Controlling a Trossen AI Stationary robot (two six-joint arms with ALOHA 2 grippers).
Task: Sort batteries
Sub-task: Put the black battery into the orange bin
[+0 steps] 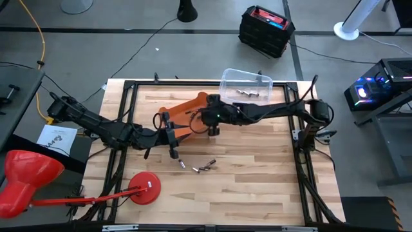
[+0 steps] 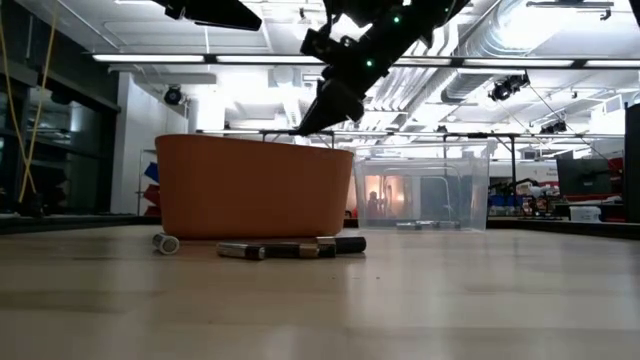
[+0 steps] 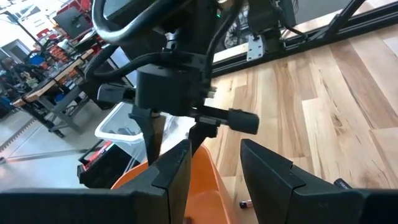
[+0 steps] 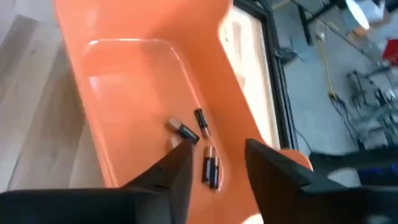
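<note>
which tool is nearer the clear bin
Right. The right tool hangs over the orange bin, just short of the clear bin; the left tool is farther back.

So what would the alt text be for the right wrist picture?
The right gripper, fingers open and empty, hangs over an orange bin with several small batteries lying on its floor; a wooden table shows beside it.
</note>
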